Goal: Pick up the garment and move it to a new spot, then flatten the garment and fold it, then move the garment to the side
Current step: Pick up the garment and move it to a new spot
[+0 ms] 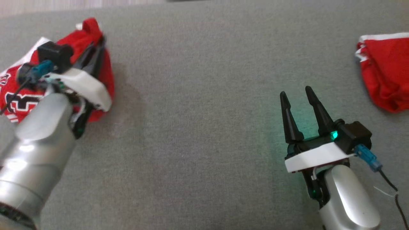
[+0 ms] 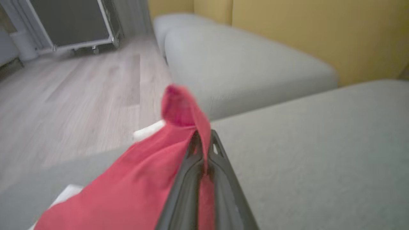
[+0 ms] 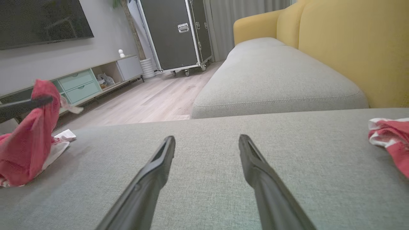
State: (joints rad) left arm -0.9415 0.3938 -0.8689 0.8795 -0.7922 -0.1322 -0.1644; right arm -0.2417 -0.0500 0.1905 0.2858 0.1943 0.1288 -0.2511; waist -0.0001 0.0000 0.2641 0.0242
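Closest to the head camera was my left forearm (image 1: pixel 32 153), running up from the lower left corner to the left end effector (image 1: pixel 100 43), whose dark fingers lay pressed together in the red garment (image 1: pixel 19 95). That garment, a jersey with white trim and black print, sat bunched at the far left of the grey cushion (image 1: pixel 198 127). My right end effector (image 1: pixel 295 91) sat low on the right with its fingers spread and nothing between them. A second red cloth (image 1: pixel 383 76) lay at the right edge, well apart from both.

From the left wrist, the left end effector (image 2: pixel 203 140) was pinched tight on a fold of the garment (image 2: pixel 127 185), with a tuft of red poking up past the tips. The rest draped away down-left over the cushion.

From the right wrist, the right end effector (image 3: pixel 207 137) stood wide and empty over bare cushion. Off to the left the garment (image 3: pixel 22 150) rose to a peak where the left end effector held it, its lower part lying on the cushion. The second red cloth (image 3: pixel 389 140) sat at the right.

I judged the task barely begun: the grasp was made, but most of the garment was not yet off the cushion. Carrying it to a new spot, flattening, folding and setting it aside all remained.
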